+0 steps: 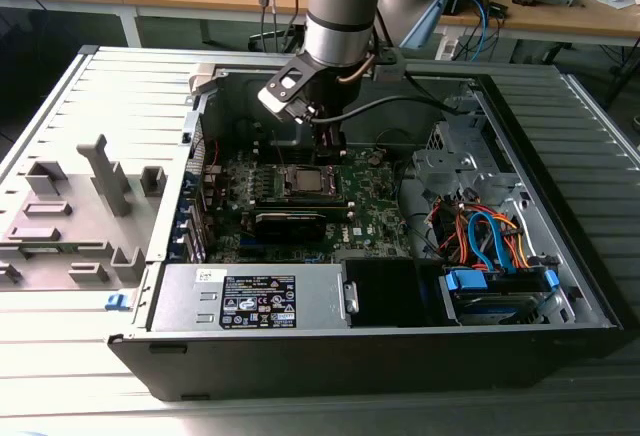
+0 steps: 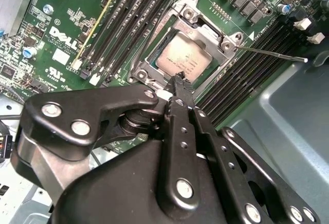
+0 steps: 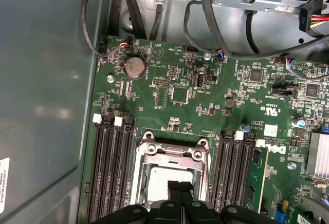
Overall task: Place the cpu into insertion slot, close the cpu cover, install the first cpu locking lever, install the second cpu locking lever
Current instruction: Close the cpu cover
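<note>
Grey slatted table (image 1: 100, 86) carries an open computer case (image 1: 400, 356). Toward the case's far wall lies the motherboard (image 1: 380, 206), with the insertion slot (image 2: 140, 73) near its middle. The gripper (image 2: 177, 82), fingers pressed together and empty, has its tips at the slot's edge. The silver cpu cover (image 2: 169, 31) seems already down over the pale square cpu (image 2: 182, 59), which sits flat. One thin locking lever (image 2: 272, 53) juts free, so the latching looks undone.

Low memory slots (image 3: 110, 172) flank the cpu cover (image 3: 172, 154) on two sides, with open room above them. A thin locking lever (image 2: 272, 53) juts out beside the cover.
</note>
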